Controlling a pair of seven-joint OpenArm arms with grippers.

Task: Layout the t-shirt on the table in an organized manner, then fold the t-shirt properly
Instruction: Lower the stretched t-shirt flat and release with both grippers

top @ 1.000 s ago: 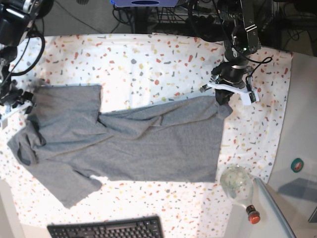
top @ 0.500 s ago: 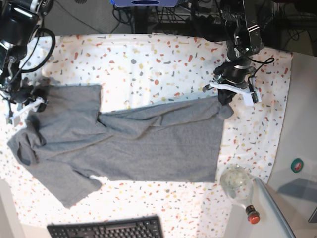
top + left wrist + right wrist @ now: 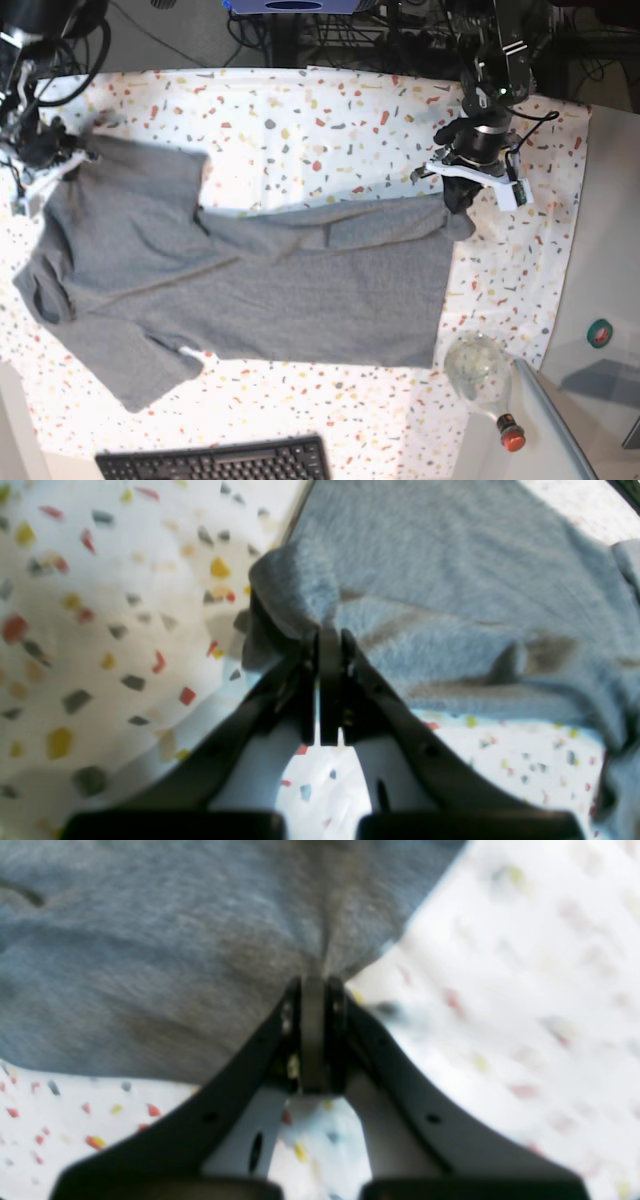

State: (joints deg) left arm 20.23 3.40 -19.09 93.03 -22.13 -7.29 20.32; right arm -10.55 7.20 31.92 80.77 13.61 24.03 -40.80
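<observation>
Right wrist view: soft blur throughout, flecks on the white flecked table cloth (image 3: 500, 990) smeared at right. The heather-grey fabric t-shirt (image 3: 150, 940) runs off the top and left edges.

Left wrist view: near flecks out of focus; shirt cut off at top and right.

Base view: black keyboard (image 3: 215, 462) cropped by the bottom edge. The shirt corner under the left gripper (image 3: 458, 195) is hidden by it.
</observation>
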